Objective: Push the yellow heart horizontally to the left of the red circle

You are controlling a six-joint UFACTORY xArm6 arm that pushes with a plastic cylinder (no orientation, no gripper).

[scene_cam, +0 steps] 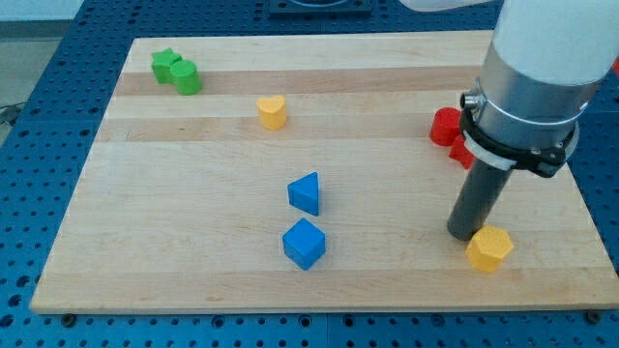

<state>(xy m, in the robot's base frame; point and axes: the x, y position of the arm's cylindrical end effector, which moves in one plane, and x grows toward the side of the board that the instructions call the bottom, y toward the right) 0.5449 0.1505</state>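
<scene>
The yellow heart lies on the wooden board in the upper middle. The red circle sits at the view's right, partly hidden behind the arm, with another red block just below it, mostly hidden. My tip rests on the board at the lower right, far right of and below the heart, touching or nearly touching the yellow hexagon.
A green star and a green circle sit together at the upper left. A blue triangle and a blue cube lie in the lower middle. The arm's grey body covers the upper right.
</scene>
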